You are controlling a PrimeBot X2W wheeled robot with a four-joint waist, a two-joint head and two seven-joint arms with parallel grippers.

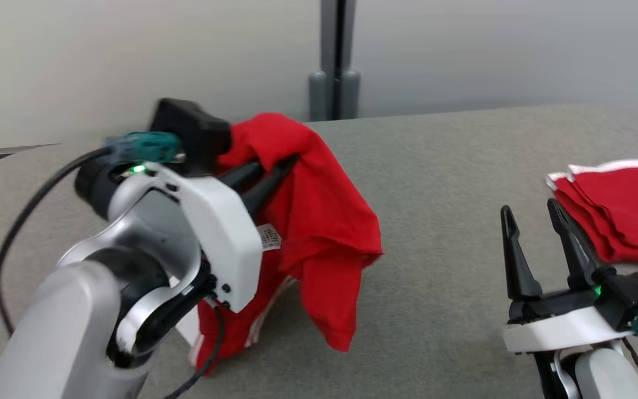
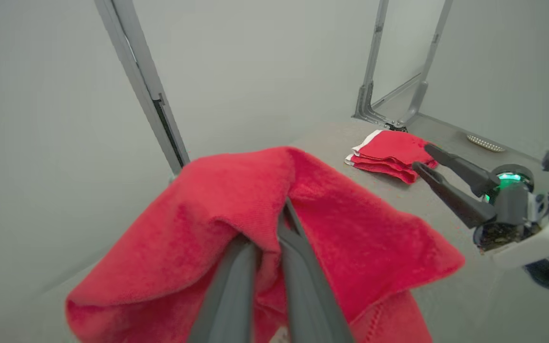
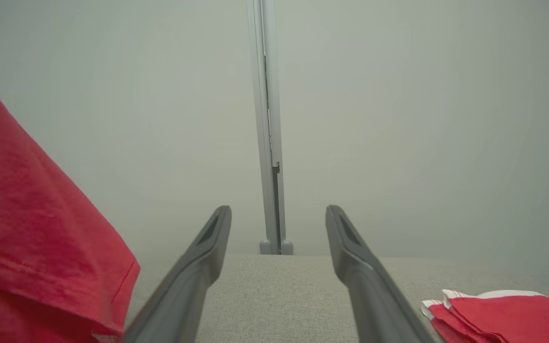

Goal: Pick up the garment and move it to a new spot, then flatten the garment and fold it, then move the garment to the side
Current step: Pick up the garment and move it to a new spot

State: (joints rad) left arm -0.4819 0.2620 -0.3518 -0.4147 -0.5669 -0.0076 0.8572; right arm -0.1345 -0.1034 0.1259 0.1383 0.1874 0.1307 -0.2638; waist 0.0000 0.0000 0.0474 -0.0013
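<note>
Over the counter's left side, the left arm reaches forward and upward. Its left end effector is pressed together on a fold of the red garment, which drapes down from it. Low at the right, the right end effector points forward with its fingers spread and empty, near a folded red stack.

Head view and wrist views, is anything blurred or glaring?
Head view: even light, no glare, the garment slightly soft at its edges. Left wrist view: the left fingers near the lens are soft. Right wrist view: hazy and flat, right fingers soft toward the bottom.
</note>
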